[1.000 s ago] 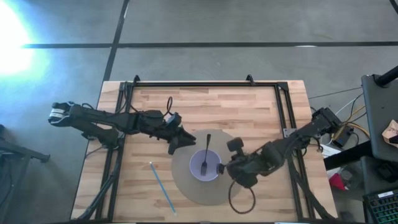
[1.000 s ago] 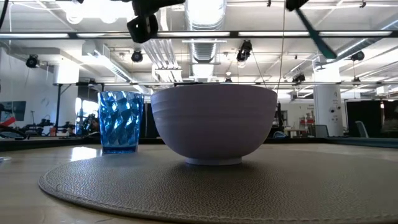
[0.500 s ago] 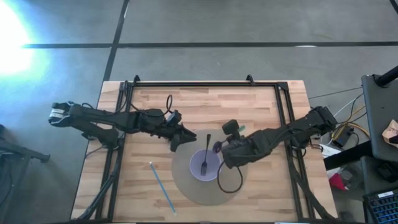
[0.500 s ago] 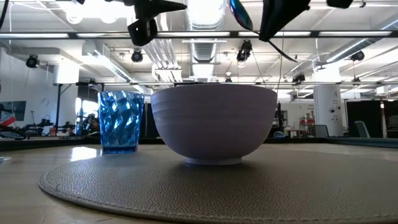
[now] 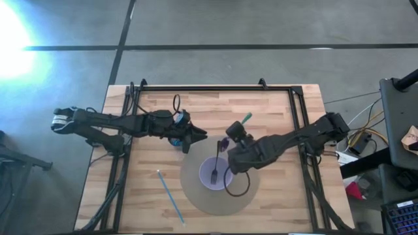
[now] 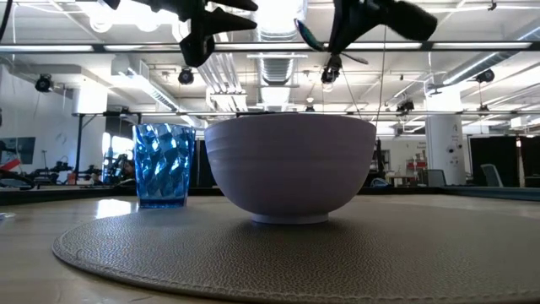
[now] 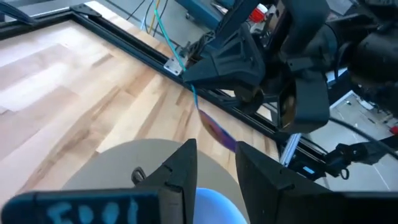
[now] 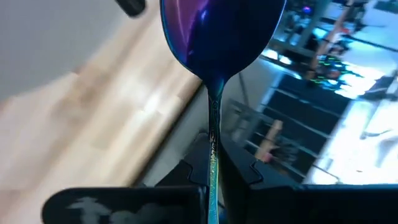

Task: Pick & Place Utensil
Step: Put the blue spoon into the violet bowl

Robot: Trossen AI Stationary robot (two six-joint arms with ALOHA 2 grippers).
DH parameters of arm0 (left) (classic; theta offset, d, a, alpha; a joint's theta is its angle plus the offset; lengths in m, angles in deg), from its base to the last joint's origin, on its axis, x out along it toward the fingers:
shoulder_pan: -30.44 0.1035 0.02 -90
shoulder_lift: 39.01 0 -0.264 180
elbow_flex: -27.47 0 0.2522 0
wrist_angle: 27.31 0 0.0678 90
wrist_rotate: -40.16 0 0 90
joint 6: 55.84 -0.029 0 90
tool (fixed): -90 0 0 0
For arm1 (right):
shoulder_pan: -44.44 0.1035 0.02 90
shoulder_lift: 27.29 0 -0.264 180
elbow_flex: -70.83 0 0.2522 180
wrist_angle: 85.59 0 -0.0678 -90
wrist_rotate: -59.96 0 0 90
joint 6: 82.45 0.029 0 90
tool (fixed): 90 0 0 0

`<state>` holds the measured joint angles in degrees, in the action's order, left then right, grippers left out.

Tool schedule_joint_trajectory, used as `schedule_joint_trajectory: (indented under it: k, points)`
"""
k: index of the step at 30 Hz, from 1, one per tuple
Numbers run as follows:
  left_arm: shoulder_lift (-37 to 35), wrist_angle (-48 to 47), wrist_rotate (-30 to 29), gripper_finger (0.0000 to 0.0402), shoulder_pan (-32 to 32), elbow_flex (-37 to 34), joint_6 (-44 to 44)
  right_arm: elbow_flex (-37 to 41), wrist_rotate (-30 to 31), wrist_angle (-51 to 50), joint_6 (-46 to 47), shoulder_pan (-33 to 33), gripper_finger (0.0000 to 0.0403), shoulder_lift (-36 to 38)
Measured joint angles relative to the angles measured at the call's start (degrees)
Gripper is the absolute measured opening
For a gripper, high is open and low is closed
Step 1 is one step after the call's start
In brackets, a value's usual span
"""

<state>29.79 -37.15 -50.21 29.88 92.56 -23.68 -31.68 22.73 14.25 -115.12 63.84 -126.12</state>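
The right gripper hangs above the bowl's rim, jaws clamped on a purple spoon. A black fork rests in that bowl. The left gripper hovers just beside, jaws apart, holding nothing.

light wooden butcher-block desk with a black metal frame along its edges, round grey leather-like placemat near the front middle, thin light blue straw lying slanted on the bare wood just left of the mat, blue faceted tumbler standing beside the mat
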Motion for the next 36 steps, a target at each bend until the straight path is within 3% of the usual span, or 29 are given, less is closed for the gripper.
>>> schedule_joint_trajectory:
  k: [6, 14, 20, 36]
  points:
    - [0.09, -0.03, -0.36, 0.0113, 0.0, -0.02, -1.63, -0.3, 7.75, 0.77, -4.72, -0.61, 0.0011, -3.4]
    - [3.53, 2.08, -0.67, 0.0161, 0.0, -0.04, -4.55, -1.61, 9.23, 1.96, -8.18, -0.52, 0.0011, -6.74]
    - [7.17, 2.12, -0.76, 0.0197, 0.09, 0.96, -2.86, -1.95, 13.64, 2.55, -10.6, -0.44, 0.0012, -8.04]
    - [14.43, 2.01, -1.3, 0.0197, 0.11, 4.99, -4.1, -2.18, 13.84, 5.57, -12.35, -0.55, 0.0012, -7.87]
